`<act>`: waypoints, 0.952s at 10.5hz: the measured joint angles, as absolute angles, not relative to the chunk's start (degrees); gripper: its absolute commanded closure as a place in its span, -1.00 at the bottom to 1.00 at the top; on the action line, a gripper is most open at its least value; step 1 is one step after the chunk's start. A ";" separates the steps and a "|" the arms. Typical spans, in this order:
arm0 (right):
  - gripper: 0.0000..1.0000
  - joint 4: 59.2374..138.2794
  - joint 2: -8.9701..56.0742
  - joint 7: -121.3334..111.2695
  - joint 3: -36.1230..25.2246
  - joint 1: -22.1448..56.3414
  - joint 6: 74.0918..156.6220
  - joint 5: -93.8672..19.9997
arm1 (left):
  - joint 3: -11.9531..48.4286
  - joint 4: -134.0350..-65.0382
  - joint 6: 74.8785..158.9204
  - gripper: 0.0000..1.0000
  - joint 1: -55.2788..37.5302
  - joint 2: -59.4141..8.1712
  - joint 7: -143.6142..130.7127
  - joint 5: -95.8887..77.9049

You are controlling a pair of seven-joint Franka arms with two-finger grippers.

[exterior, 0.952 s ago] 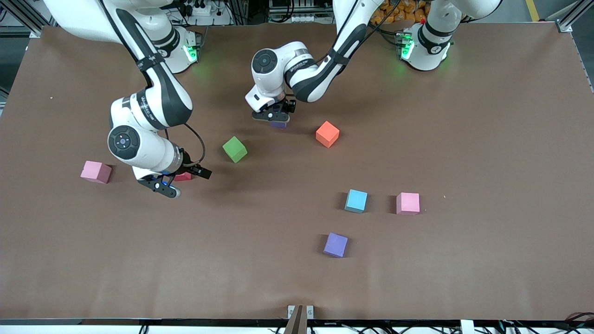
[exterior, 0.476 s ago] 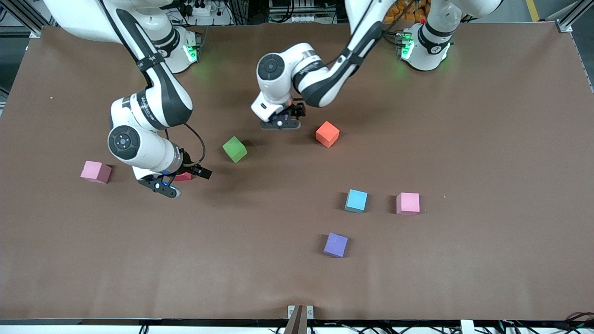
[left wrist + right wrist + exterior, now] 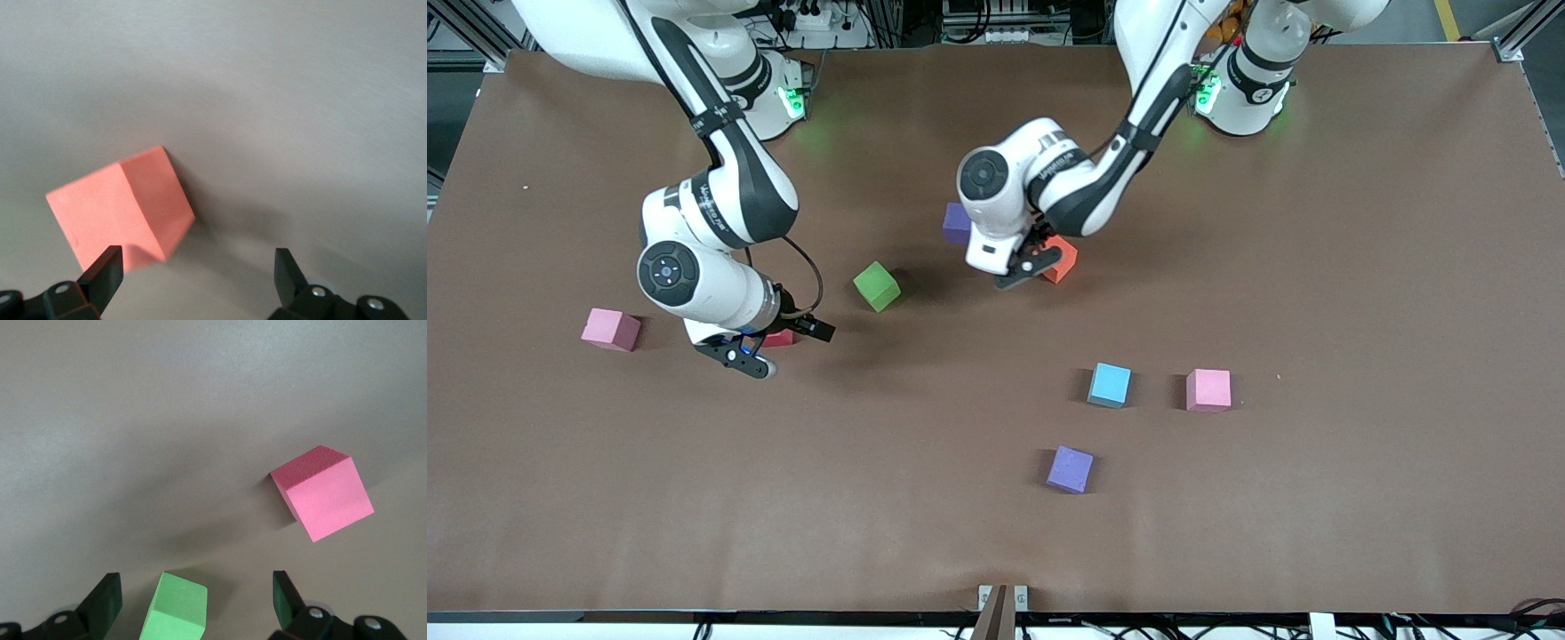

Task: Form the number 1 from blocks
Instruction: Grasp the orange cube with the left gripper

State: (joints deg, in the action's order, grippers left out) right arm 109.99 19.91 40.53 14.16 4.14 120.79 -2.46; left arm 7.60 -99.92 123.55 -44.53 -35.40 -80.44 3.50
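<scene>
In the front view, the left gripper (image 3: 1024, 269) hangs low over the orange block (image 3: 1060, 260). The purple block (image 3: 956, 222) sits just beside that arm's wrist, on the table. The right arm waits, with the right gripper (image 3: 778, 345) over the crimson block (image 3: 781, 339). The green block (image 3: 876, 286) is near it, toward the bases. The blue block (image 3: 1109, 385) lies well apart, nearer the camera. We judge all 8 blocks still scattered, with no digit 1 begun.

In the left wrist view, the fingers (image 3: 101, 268) stand apart and empty. The orange block (image 3: 123, 208) sits off centre, close to 1 finger, and turned corner-on. If the gripper descended like this, we judge that finger could land on the block, or the squeeze could twist it away. A wide swing could also nudge the purple block.

In the right wrist view, the fingers (image 3: 105, 599) are apart too, with the green block (image 3: 177, 611) between them. A pink-red cube (image 3: 325, 495), probably the crimson one, lies apart from it. A careless drop could bump either.
</scene>
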 measured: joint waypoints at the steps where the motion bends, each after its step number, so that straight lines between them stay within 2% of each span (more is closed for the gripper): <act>1: -1.00 109.96 19.91 40.53 14.17 4.14 120.71 -2.46 | 7.61 -101.96 125.75 -1.00 -43.31 -34.51 -81.63 3.51; 5: -1.00 109.16 19.91 40.53 14.15 4.07 120.61 -2.46 | 7.63 -110.67 134.06 -1.00 -41.49 -28.42 -89.94 3.57; 10: -1.00 104.75 19.89 40.53 14.09 3.93 115.88 -2.46 | 7.64 -112.81 135.09 -1.00 -41.50 -28.28 -102.59 5.39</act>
State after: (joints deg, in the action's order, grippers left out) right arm 104.75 19.89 40.53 14.09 3.93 115.88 -2.46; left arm 7.64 -112.81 135.09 -41.50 -28.28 -102.59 5.39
